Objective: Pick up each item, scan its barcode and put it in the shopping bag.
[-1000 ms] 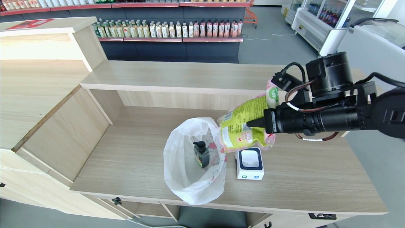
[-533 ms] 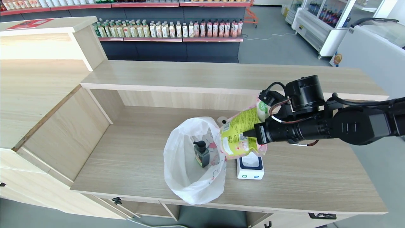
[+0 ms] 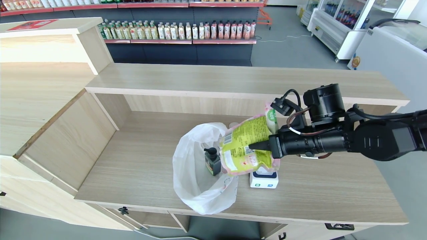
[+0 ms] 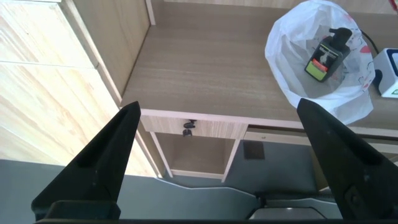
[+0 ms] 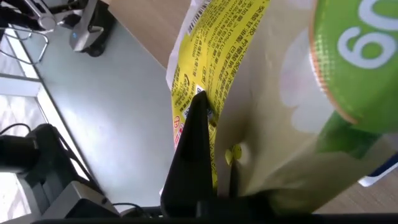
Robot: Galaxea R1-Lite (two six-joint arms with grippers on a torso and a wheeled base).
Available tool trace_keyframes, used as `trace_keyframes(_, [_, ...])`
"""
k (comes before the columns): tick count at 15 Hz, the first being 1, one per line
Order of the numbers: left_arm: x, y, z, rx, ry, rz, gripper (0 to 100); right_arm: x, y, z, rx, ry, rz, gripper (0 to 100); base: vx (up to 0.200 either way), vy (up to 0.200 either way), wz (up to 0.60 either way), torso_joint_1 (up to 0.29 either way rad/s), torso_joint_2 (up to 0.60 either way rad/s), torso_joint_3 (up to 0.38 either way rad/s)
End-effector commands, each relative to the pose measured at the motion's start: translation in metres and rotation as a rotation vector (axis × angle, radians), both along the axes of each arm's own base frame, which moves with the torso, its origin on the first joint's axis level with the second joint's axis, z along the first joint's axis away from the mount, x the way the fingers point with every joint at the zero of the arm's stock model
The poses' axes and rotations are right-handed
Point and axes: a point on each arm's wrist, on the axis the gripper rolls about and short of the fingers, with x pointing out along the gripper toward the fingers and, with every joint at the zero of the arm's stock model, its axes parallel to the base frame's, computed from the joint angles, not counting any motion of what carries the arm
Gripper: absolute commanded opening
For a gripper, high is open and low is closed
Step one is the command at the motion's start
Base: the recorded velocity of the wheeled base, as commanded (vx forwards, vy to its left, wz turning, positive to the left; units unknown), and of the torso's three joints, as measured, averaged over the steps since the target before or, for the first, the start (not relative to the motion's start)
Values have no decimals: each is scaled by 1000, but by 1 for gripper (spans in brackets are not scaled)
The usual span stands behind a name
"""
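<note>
right fingers (image 3: 259, 146) clamp pouch (image 3: 238, 148) | shifted toward shopping bag (image 3: 186, 166) | left fingers (image 4: 102, 171) apart

you see a lime-yellow pouch (image 3: 245, 146) with pink edges, fine black print and a green roundel near its top, pinched in the black right pincer (image 3: 252, 146). the shopping bag (image 3: 190, 180) is translucent white with pink-red motifs. the bottle (image 3: 212, 162) inside is dark, its label green and red. the scanner (image 3: 263, 180) is white, its window framed in navy. the desk (image 3: 133, 166) is pale wood grain.
</note>
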Motion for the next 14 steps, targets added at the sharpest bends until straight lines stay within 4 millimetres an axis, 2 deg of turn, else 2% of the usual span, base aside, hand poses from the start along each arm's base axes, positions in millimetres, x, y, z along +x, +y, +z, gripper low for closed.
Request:
trace_keyframes(1, [0, 0, 0, 0, 0, 0, 100, 9, -5, -14, -32, 7, -16, 0, 0, 0, 0, 0, 0, 0])
trace_keyframes(4, [0, 0, 0, 0, 0, 0, 100, 32, -15, -31, -112, -100, -73, 0, 0, 0, 0, 0, 0, 0])
trace_keyframes(6, [0, 0, 0, 0, 0, 0, 100, 39, -14, -39, -145, -134, -77, 0, 0, 0, 0, 0, 0, 0])
trace_keyframes(9, [0, 0, 0, 0, 0, 0, 100, 49, -8, -59, -179, -161, -58, 0, 0, 0, 0, 0, 0, 0])
trace_keyframes(14, [0, 0, 0, 0, 0, 0, 100, 62, 7, -79, -149, -198, -36, 0, 0, 0, 0, 0, 0, 0])
